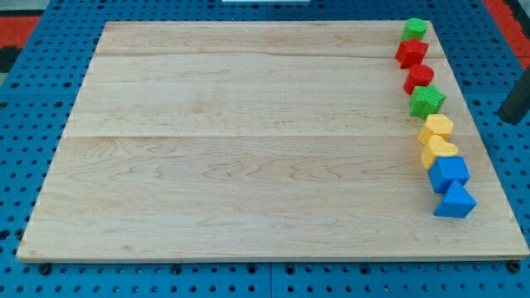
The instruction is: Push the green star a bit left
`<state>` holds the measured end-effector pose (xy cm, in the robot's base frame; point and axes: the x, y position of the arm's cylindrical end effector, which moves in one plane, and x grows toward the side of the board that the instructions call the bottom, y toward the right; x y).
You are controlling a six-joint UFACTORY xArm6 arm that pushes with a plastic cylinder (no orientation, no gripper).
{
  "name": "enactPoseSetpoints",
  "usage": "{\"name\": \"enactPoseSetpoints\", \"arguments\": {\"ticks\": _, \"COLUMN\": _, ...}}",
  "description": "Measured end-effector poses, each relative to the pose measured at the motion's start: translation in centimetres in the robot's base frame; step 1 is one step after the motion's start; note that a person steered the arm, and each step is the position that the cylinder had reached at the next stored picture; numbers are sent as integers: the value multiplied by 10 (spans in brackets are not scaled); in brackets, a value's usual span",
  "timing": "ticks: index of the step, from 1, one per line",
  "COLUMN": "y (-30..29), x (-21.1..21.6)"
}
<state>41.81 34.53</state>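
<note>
Contact should be coming from the right: the green star-shaped block (426,101) is sitting in the right-edge column on the pale wooden worktop (248,141), between the red cylinder block (418,79) and yellow hexagonal block (436,126). I am carrying no jaws; my tip (512,116) is hanging off-board at the view's right, so I am favouring a short, centred nudge.

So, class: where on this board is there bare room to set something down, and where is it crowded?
Bare: the wooden board from its left edge across to the column of blocks. Crowded: the right edge, from the green block down past the green star to the blue blocks. My tip doesn't show.
</note>
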Motion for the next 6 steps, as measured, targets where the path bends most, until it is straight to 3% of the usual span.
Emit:
{"name": "enactPoseSetpoints", "arguments": {"ticks": 3, "y": -24, "x": -16}}
{"name": "enactPoseSetpoints", "arguments": {"ticks": 5, "y": -175, "x": -64}}
{"name": "enactPoseSetpoints", "arguments": {"ticks": 6, "y": -58, "x": -63}}
